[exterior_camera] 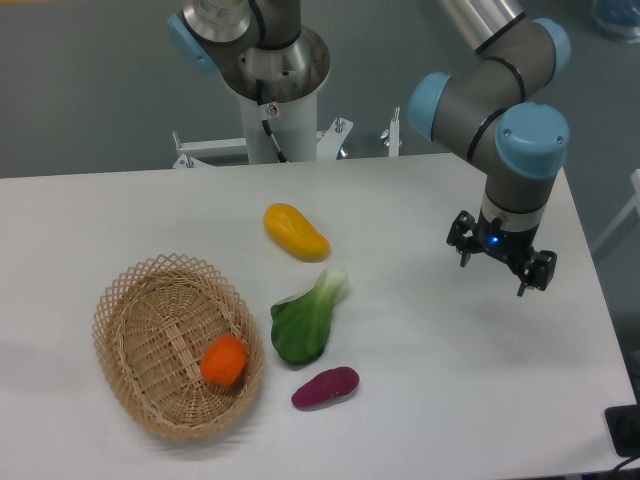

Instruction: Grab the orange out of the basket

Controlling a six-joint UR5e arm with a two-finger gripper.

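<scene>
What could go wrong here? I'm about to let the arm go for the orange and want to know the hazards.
The orange lies against the basket wall on the near right side, so a finger may catch the wicker rim or drag the basket. The gripper hovers far to the right; a low path could sweep the bok choy or purple sweet potato.

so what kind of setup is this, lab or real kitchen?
Looks like a robotics lab bench, not a kitchen: plain white table, arm pedestal bolted at its far edge, and toy-like produce laid out as props, with an orange in a wicker basket.
</scene>
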